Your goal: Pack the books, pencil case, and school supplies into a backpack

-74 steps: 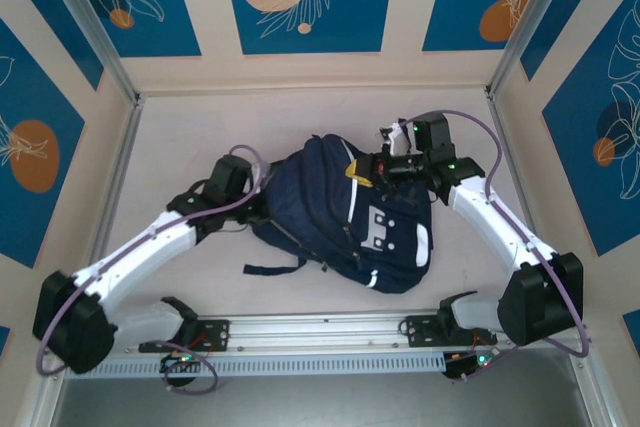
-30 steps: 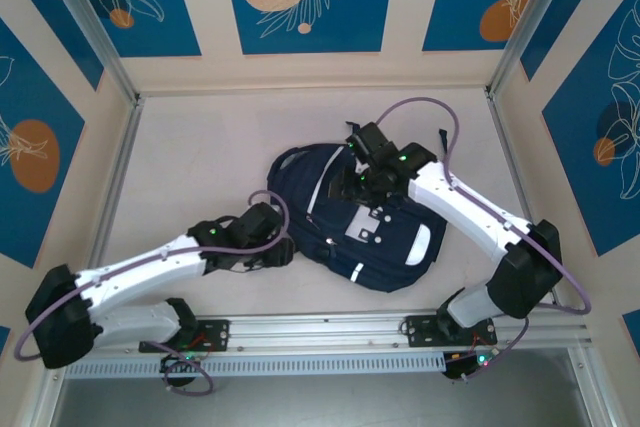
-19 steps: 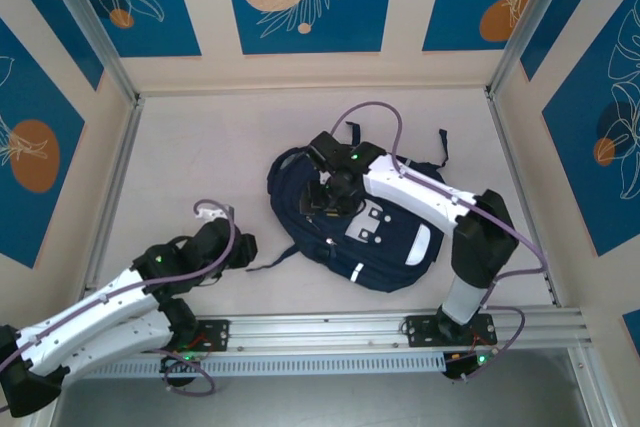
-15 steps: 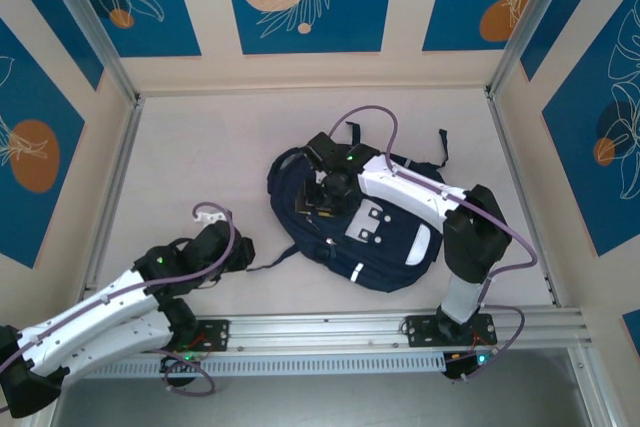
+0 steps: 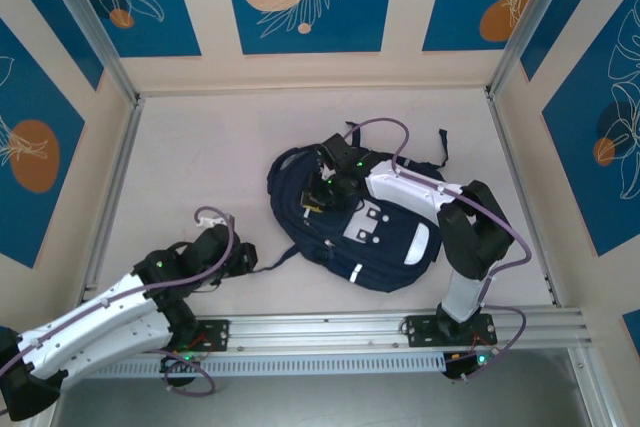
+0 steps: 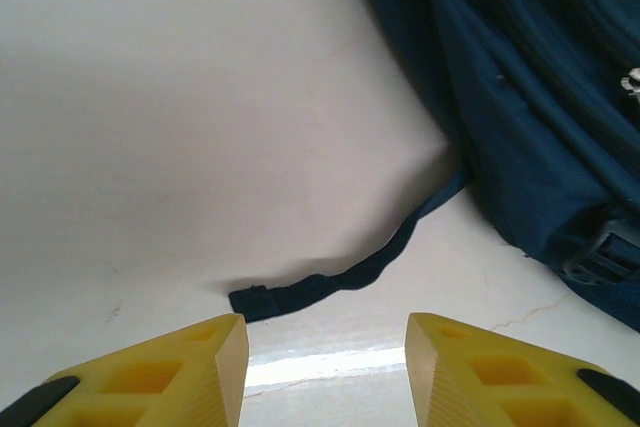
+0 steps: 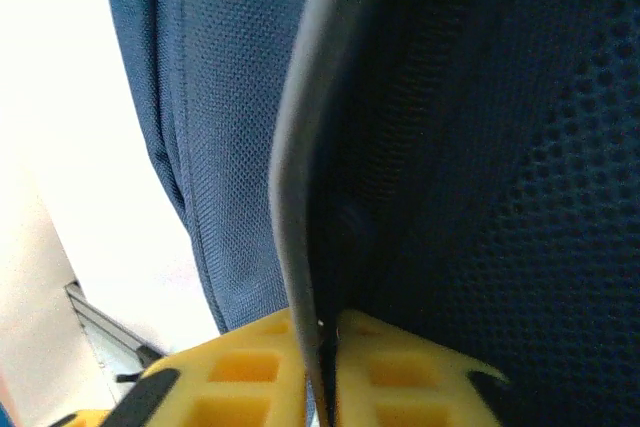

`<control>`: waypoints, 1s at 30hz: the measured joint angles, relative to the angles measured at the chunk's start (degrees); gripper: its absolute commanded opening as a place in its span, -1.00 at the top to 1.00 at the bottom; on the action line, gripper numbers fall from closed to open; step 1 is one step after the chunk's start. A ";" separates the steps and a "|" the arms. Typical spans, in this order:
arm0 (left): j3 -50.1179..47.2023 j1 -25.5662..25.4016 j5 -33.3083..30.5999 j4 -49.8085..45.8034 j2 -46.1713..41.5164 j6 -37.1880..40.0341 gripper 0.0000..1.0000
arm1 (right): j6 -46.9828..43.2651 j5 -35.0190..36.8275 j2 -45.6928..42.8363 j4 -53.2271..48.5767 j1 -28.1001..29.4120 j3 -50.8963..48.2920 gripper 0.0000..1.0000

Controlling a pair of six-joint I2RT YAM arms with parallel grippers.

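Your right fingers (image 7: 270, 357) are pinching shut on a thin dark strip (image 7: 300, 147) at the backpack (image 5: 385, 237). From the wrist view I cannot tell whether it is a zip pull, a flap edge or a piping seam. They are sitting on the backpack's rounded far-left end, and the bag's long axis is running away from them towards the white patch at its near-right end. Any pull along a zip line is therefore likely to be travelling down that axis or around the rounded end. The backpack is lying flat in the middle of the surface (image 5: 200, 167). Your left fingers (image 6: 190, 367) are hanging partly open with nothing between them, off the backpack's near-left side. The loose strap (image 6: 330, 282) is trailing from that side across the surface just ahead of them. The right arm is plainly the nearer one and is already holding the bag. The left is standing apart from the fabric and would probably need to be reaching in to brace the backpack before you pull.
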 measured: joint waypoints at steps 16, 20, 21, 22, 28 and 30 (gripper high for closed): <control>4.50 -2.27 8.15 20.00 25.94 13.00 -0.19 | 6.67 -6.36 -10.82 1.33 -13.29 -2.19 1.00; 6.27 -4.28 7.93 27.41 30.58 19.19 -0.30 | 7.45 -6.58 -11.28 0.57 -14.36 -2.19 1.00; 6.25 -4.63 7.69 29.81 31.43 20.90 -0.31 | 7.54 -6.95 -11.56 0.22 -14.51 -2.19 1.00; 6.12 -4.87 7.52 32.00 32.20 22.40 -0.32 | 7.69 -7.21 -11.80 -0.13 -14.69 -2.16 1.00; 5.60 -5.01 7.76 43.08 39.10 29.99 -0.29 | 8.31 -8.48 -12.48 -1.81 -15.63 -1.25 1.00; 5.81 -5.01 8.26 44.83 42.56 31.61 -0.24 | 8.55 -8.72 -12.48 -1.99 -15.78 -1.18 1.00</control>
